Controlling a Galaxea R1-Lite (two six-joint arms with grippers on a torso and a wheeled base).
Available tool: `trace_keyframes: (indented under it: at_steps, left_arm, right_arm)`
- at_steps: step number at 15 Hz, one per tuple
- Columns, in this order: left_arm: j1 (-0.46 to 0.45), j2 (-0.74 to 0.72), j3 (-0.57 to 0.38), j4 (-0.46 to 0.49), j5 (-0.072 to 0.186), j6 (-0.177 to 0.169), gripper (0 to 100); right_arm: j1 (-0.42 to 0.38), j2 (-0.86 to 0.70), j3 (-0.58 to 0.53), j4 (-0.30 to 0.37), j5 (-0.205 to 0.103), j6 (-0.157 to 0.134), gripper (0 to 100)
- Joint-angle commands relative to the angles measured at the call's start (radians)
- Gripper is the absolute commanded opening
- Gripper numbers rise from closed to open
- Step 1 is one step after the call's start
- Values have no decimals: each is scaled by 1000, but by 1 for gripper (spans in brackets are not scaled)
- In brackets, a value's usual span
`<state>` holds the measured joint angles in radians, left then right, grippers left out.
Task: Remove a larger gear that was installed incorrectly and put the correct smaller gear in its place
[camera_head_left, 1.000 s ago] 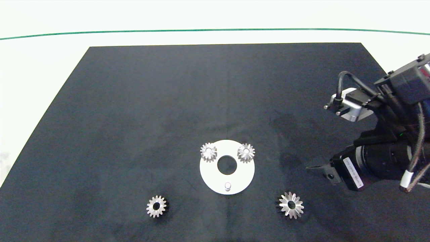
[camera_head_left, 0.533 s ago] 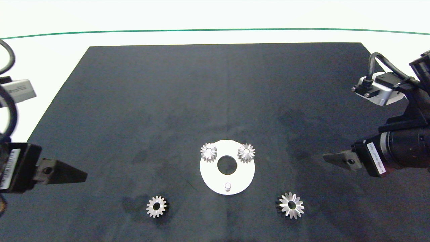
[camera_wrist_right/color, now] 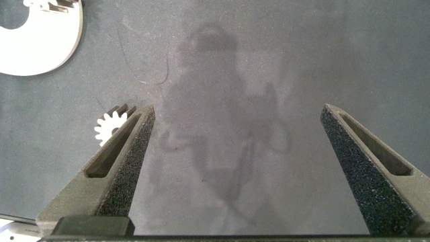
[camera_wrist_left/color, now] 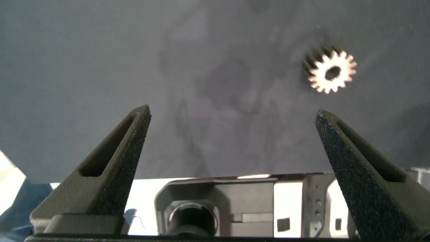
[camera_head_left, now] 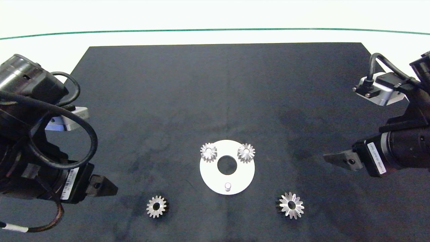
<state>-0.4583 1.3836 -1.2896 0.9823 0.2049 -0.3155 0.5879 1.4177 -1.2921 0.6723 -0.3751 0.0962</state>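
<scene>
The larger gear (camera_head_left: 291, 205), star-like with pointed teeth, lies flat on the black mat (camera_head_left: 215, 94) to the right of the white disc (camera_head_left: 215, 178). In the right wrist view the larger gear (camera_wrist_right/color: 109, 125) shows partly behind one finger. The smaller gear (camera_head_left: 156, 206), with short teeth and a wide hole, lies on the mat left of the disc; in the left wrist view the smaller gear (camera_wrist_left/color: 330, 69) is ahead of the fingers. My left gripper (camera_head_left: 107, 189) (camera_wrist_left/color: 233, 114) is open and empty, just left of the smaller gear. My right gripper (camera_head_left: 331, 158) (camera_wrist_right/color: 238, 111) is open and empty, up and right of the larger gear.
The white disc carries two short-toothed gears (camera_head_left: 208, 152) (camera_head_left: 246, 153) at its far side, a round centre hole and a bare peg (camera_head_left: 227, 186) at its near side. The disc's edge (camera_wrist_right/color: 37, 40) also shows in the right wrist view. A green line (camera_head_left: 215, 30) crosses the white table behind the mat.
My left arm has come in from the left edge toward the smaller gear. My right arm drew back to the right a second ago and has since held still. The gears have not moved.
</scene>
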Motion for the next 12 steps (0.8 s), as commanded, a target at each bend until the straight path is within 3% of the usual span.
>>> trace_keyframes:
  at_steps: [1,3,4,7,8,12]
  left_arm:
    - [-117,40,9,2,5,-68,100]
    - [-143,64,9,-14,21,-108,100]
    - [-154,87,9,-33,47,-145,100]
    - [-252,147,26,-47,186,-303,100]
    - [-284,156,24,-47,189,-344,100]
    - [-347,224,29,-51,192,-398,100]
  right_arm:
    - [1,4,1,3,-1,0,100]
    - [1,3,1,3,-1,0,100]
    - [1,3,1,3,-1,0,100]
    - [1,3,1,3,7,0,100]
    - [1,0,-1,3,18,0,100]
    - [0,-3,-3,1,36,0,100]
